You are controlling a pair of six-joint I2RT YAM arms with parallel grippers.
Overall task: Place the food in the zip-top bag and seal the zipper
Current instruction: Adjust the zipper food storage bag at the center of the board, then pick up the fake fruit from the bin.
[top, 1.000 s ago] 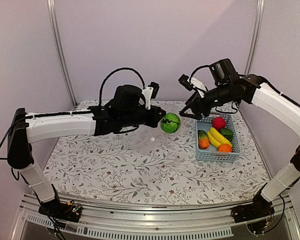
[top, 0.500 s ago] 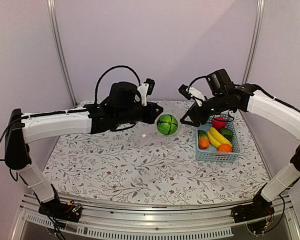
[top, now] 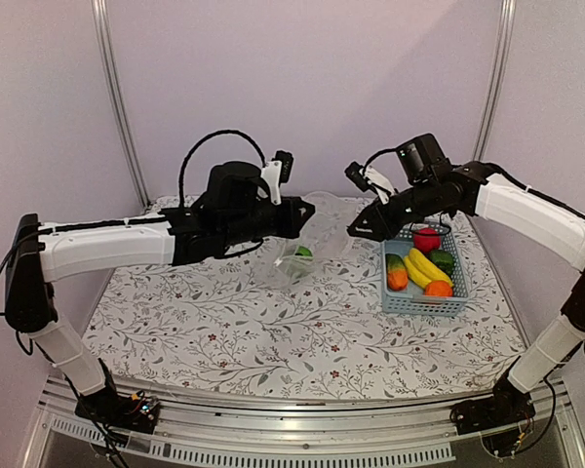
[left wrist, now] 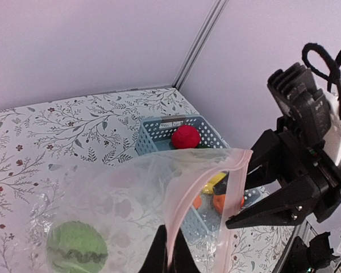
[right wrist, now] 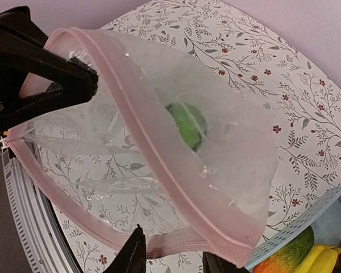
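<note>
The left fingers [left wrist: 156,259] pinch the zipper [left wrist: 234,182] and hold the bag [left wrist: 119,199] up open, so food [left wrist: 186,137] can drop in. The right fingers [right wrist: 135,253] are partly open beside its mouth.

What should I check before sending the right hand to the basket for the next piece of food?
1. Left hand pinching the zip-top bag at its rim: ok, shut on it.
2. Bag mouth open: ok, the two sides of the zipper are parted.
3. Green round food inside the bag: ok.
4. Right hand empty: ok, fingers apart at the rim; whether they touch the bag, cannot tell.
5. Food waiting in the basket: ok, red apple, bananas and orange lie there.
6. Bag bottom resting on the table: cannot tell.
</note>
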